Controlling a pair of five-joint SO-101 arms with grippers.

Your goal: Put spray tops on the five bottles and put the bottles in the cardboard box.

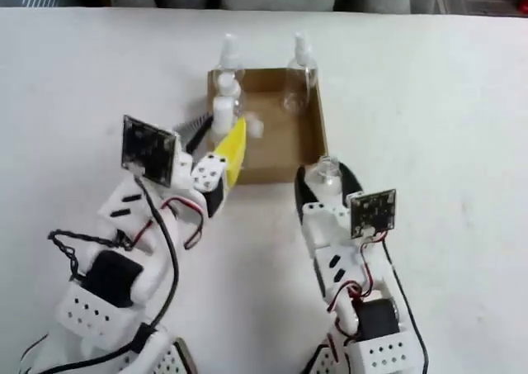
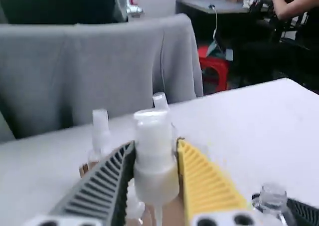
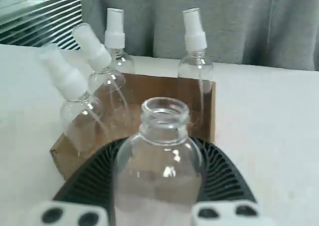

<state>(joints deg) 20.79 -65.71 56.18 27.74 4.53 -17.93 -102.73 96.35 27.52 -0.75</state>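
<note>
My left gripper is shut on a white spray top, held upright over the near left part of the cardboard box, its thin tube hanging down. Just outside the box's near right corner, my right gripper is shut on a clear bottle with a bare neck, standing upright. Several clear bottles with spray tops are in the box: two upright at the far wall, two tilted at the left.
White table spreads wide on both sides of the box and between the arms. Grey upholstered seats line the far table edge. The two arms stand apart at the near edge.
</note>
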